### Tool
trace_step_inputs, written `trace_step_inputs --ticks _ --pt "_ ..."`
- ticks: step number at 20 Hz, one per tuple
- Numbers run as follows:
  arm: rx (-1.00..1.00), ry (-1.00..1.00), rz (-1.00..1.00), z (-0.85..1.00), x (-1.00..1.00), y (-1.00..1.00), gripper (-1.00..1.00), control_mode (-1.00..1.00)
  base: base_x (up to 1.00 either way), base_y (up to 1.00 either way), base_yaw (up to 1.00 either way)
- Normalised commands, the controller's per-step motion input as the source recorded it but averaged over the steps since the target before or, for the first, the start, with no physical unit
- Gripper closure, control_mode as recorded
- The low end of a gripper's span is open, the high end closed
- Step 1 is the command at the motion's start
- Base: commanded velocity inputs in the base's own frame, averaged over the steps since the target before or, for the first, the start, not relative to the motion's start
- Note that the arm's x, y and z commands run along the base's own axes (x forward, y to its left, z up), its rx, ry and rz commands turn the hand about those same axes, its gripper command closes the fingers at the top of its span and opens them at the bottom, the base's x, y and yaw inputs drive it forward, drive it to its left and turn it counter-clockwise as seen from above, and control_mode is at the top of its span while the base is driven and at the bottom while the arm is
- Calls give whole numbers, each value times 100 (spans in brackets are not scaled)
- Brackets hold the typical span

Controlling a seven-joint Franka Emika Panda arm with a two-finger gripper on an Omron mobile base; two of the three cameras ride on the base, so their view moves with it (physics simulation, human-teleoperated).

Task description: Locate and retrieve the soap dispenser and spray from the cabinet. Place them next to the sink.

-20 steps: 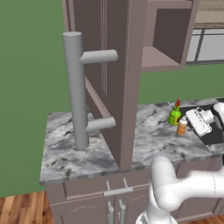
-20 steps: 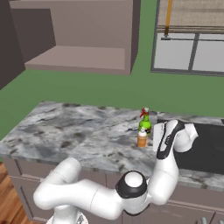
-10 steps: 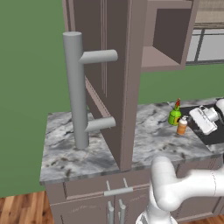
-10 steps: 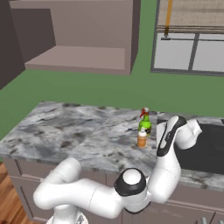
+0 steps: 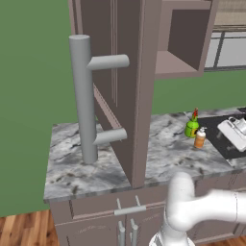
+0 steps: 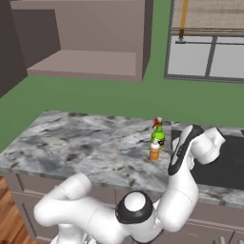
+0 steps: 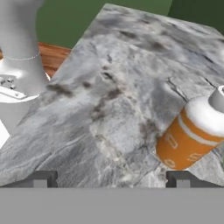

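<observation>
The orange soap dispenser (image 7: 191,136) with a white top stands on the marble counter, just past my right fingertip (image 7: 181,179) and apart from it. My gripper (image 7: 111,181) is open wide with nothing between its fingers. From the base, the soap dispenser (image 6: 155,150) stands right beside the green spray (image 6: 157,133) with its red trigger, at the left edge of the dark sink (image 6: 228,162). My gripper (image 6: 177,157) hovers over the sink's edge, right of both bottles. In the left base view, the spray (image 5: 192,126) and dispenser (image 5: 200,138) stand right of the cabinet (image 5: 129,72), whose door hangs open.
The cabinet door's thick grey bar handle (image 5: 82,96) juts out over the left of the counter (image 5: 163,153). The open cabinet shelf (image 6: 86,62) hangs above the counter. A window (image 6: 207,52) sits behind the sink. Drawer units (image 5: 127,210) lie below the counter.
The jaws have gone from shut to wide open. The hand has drawn back slightly towards the sink. The soap dispenser and spray stand where they were.
</observation>
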Motion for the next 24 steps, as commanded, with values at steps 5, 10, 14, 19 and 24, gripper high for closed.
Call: trace_step_inputs --ticks 5,10,14,19,24 --pt "-14 -8 -6 10 -97 15 -100 -100 0 0 0" --pt "-18 -13 -7 28 -85 26 -100 -100 0 0 0" --pt "-21 -18 -6 37 -77 32 -100 -100 0 0 0" --pt "-21 -18 -3 27 -69 49 -100 -100 0 0 0" --pt "-24 -18 0 27 -67 62 -100 -100 0 0 0"
